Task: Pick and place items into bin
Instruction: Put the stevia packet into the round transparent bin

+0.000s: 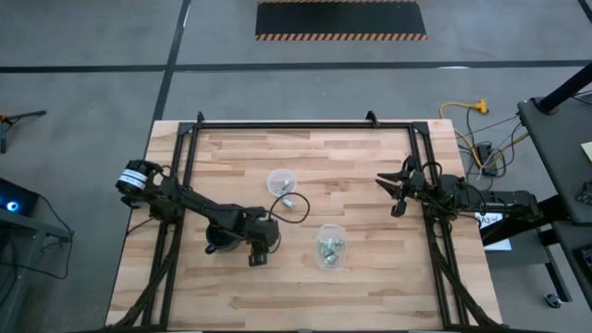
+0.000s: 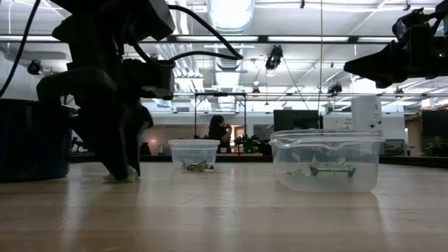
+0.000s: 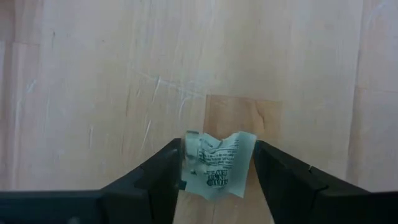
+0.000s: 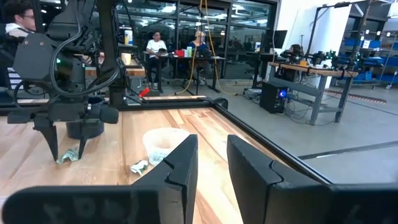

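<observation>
Left gripper (image 3: 214,165) is down at the bench (image 1: 370,287), jaws part open with a crumpled pale green printed piece (image 3: 216,163) lying between them; both fingers look close to it, but contact can't be confirmed, so it counts as straddled, not gripped. In the high view this gripper (image 1: 256,256) sits well short of the nearer clear bin (image 1: 329,246), which is off to its side.

Right gripper (image 4: 211,163) waits lifted at the right bench edge (image 1: 400,191), jaws narrowly apart, holding nothing.

Progress, judged: partly done. The nearer bin (image 2: 326,160) already holds several greenish pieces (image 2: 329,170). A second clear container (image 1: 281,181) stands farther out, past the left jaws; one loose piece lies on the bench just beside it. From the low view something greenish (image 2: 198,166) shows at its base; inside or in front, can't tell.

Left to do: close on the piece between the left jaws, lift, carry to the bin, release; then the loose piece by the far container. A dark mug (image 2: 31,140) stands beside the left arm, untouched.
</observation>
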Controlling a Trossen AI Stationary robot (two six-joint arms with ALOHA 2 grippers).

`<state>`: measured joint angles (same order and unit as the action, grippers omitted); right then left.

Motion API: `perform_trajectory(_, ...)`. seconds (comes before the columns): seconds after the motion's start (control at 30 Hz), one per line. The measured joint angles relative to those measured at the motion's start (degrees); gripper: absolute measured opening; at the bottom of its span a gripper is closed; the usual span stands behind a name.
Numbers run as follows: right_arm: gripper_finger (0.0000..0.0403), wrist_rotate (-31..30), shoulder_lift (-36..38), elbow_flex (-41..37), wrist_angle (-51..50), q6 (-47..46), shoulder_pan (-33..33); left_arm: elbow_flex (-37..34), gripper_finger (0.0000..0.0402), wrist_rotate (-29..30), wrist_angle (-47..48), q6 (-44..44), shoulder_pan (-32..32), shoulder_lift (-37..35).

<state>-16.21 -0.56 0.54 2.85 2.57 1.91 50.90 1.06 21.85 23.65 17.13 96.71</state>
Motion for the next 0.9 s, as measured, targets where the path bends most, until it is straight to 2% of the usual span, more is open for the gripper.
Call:
perform_trajectory(0.43, 0.0081, 0.1, 0.0, 0.0, 0.0, 0.0, 0.0, 0.1, 0.0012, -5.4, 0.3, 0.1, -0.8, 0.0)
perform_trajectory(0.63, 0.0071, 0.1, 0.0, 0.0, 0.0, 0.0, 0.0, 0.2, 0.0011, -6.3, 0.2, -0.6, -1.8, 0.0)
perform_trajectory(0.73, 0.0068, 0.1, 0.0, 0.0, 0.0, 0.0, 0.0, 1.0, 0.0007, -6.2, 0.7, -4.8, -2.2, 0.0)
perform_trajectory(0.9, 0.0069, 0.1, 0.0, 0.0, 0.0, 0.0, 0.0, 4.2, 0.0007, -1.2, -2.6, -10.6, -2.5, 0.1)
